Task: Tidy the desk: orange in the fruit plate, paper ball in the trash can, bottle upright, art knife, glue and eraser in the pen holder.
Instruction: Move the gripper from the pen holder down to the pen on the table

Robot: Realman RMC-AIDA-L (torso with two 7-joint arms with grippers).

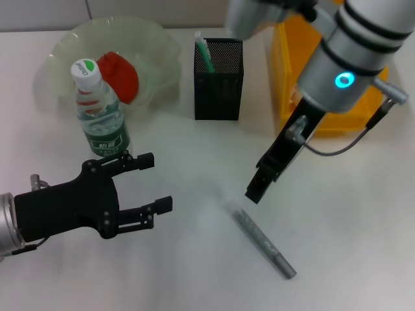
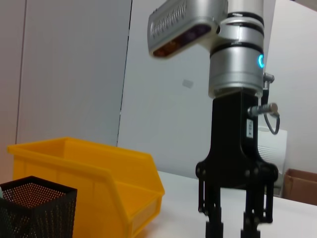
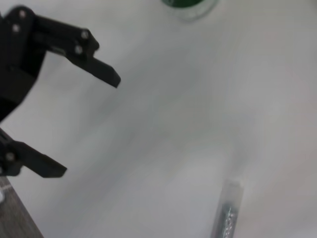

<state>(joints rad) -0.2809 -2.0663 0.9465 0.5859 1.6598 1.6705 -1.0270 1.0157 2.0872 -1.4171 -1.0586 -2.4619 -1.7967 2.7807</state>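
The grey glue (image 1: pixel 262 241) lies on the white desk at the front right; it also shows in the right wrist view as glue (image 3: pixel 228 213). My right gripper (image 1: pixel 255 189) hangs above its far end, open and empty, and appears as right gripper (image 2: pixel 232 230) in the left wrist view. My left gripper (image 1: pixel 159 183) rests open at the front left, beside the upright bottle (image 1: pixel 100 110). The orange (image 1: pixel 120 74) sits in the fruit plate (image 1: pixel 61 55). The art knife (image 1: pixel 205 55) stands in the pen holder (image 1: pixel 218 81). The yellow trash can (image 1: pixel 295 84) is behind my right arm. Eraser and paper ball are out of view.
The left gripper (image 3: pixel 86 124) spreads its black fingers across the right wrist view, with the bottle base (image 3: pixel 188 5) at the frame edge. The trash can (image 2: pixel 99 173) and pen holder (image 2: pixel 34 208) stand close together at the back.
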